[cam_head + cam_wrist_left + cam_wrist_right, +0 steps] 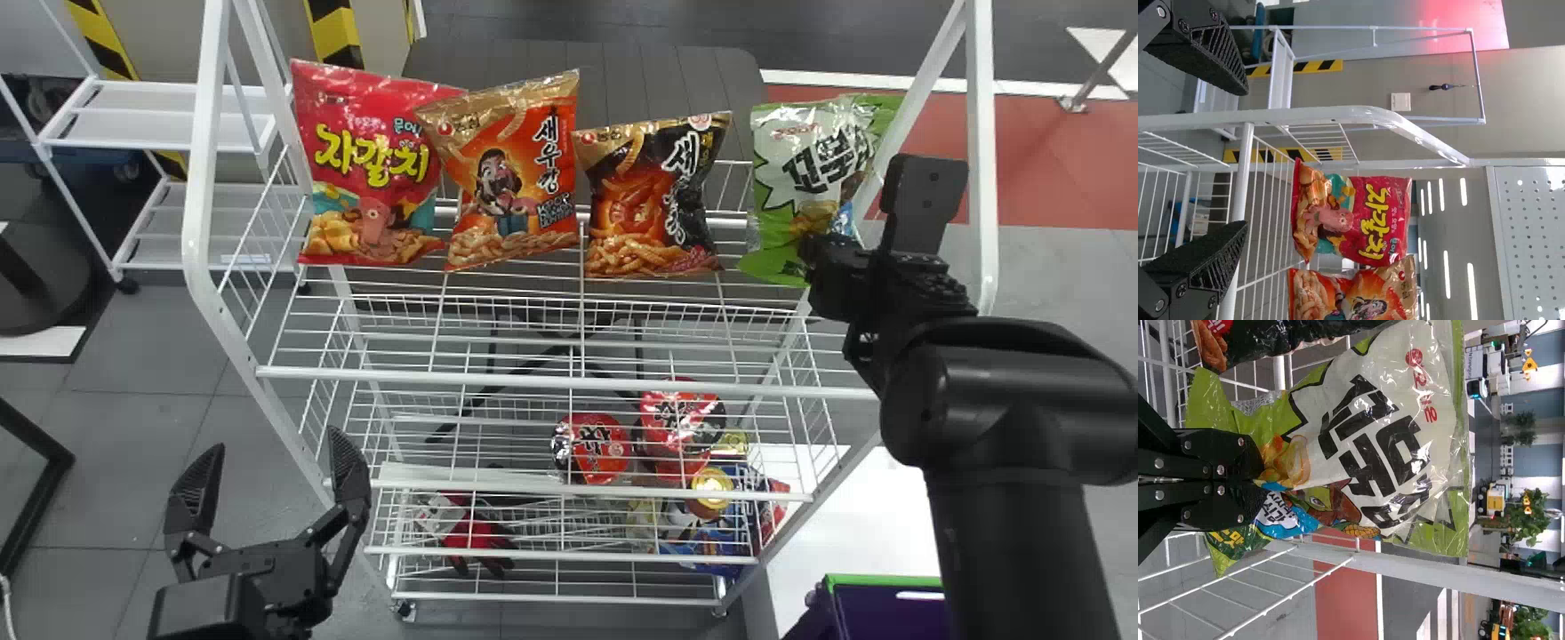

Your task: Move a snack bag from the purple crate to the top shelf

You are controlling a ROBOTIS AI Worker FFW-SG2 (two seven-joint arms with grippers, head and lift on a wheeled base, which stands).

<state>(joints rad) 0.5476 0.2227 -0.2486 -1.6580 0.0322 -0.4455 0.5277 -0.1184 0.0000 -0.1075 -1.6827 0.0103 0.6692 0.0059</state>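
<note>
At the right end of the top shelf (533, 383), my right gripper (822, 258) is shut on the lower part of a green and white snack bag (805, 169), which stands upright. In the right wrist view the gripper (1261, 468) pinches the green and white bag (1371, 440) near its bottom. The purple crate (889, 613) is at the lower right, partly cut off by the frame's edge. My left gripper (271, 471) stays parked at the lower left, its fingers wide apart with nothing between them; in the left wrist view the gripper (1238, 160) is likewise open.
Three more bags stand along the top shelf: a red one (369, 169), an orange one (511, 173) and a black one (653, 200). White posts (981, 160) frame the rack. Lower shelves hold red cups (594, 449) and a red glove (476, 538).
</note>
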